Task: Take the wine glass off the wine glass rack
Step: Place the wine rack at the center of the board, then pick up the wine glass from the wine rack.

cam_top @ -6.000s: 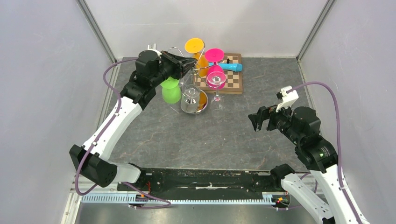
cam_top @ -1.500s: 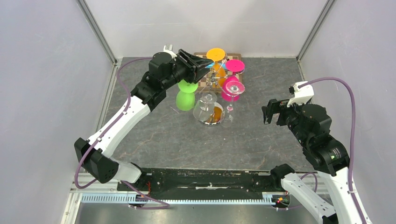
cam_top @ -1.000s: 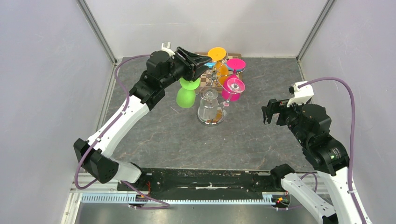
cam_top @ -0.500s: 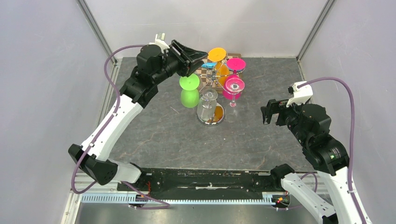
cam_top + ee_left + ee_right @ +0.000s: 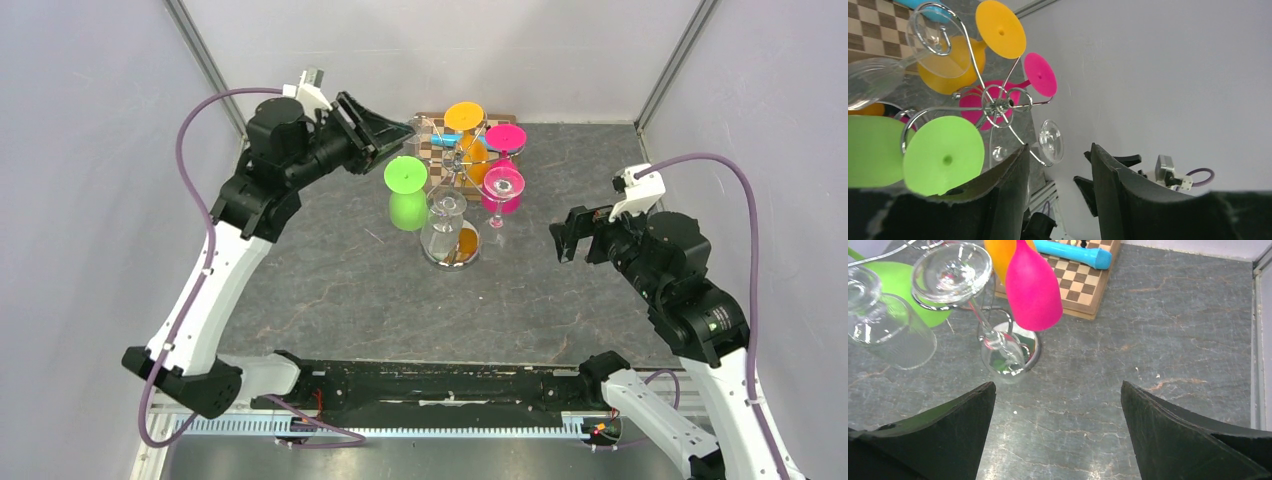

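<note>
We saw white links and black joints on the left arm (image 5: 228,262) and right arm (image 5: 740,420), a purple cable (image 5: 181,140) looping along each, and black wedge-shaped fingers (image 5: 998,200).
</note>
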You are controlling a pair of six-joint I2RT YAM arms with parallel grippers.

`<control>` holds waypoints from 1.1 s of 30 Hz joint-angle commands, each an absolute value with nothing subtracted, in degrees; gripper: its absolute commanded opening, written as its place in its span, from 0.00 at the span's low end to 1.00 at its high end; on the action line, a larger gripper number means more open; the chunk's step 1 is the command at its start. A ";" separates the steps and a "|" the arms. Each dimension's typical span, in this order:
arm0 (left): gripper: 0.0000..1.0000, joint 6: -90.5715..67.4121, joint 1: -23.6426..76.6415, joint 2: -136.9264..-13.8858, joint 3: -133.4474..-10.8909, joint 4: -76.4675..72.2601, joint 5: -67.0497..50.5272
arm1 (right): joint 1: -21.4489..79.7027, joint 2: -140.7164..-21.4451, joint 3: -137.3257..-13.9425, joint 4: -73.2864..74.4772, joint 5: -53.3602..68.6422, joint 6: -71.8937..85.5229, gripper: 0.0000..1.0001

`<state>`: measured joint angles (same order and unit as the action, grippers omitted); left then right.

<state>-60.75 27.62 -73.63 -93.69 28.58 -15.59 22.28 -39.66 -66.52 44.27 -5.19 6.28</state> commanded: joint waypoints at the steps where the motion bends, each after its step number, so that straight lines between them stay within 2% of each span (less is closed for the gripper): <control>1: 0.55 -51.64 25.84 -69.27 -95.27 33.44 -18.68 | 22.41 -41.11 -70.88 42.10 -1.58 7.94 0.98; 11: 0.55 -40.66 24.57 -61.23 -90.03 39.12 -18.88 | 22.43 -44.85 -74.47 40.75 4.74 11.73 0.98; 27: 0.57 -25.36 24.52 -48.37 -72.81 38.93 -20.13 | 22.40 -51.08 -75.73 33.20 7.86 27.41 0.99; 33: 0.58 -21.69 24.52 -44.27 -67.65 38.33 -17.78 | 22.41 -52.05 -73.39 29.44 6.25 34.70 0.92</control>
<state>-27.59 24.82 -46.98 -69.97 40.53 -18.35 22.28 -52.07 -73.91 35.07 7.25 27.88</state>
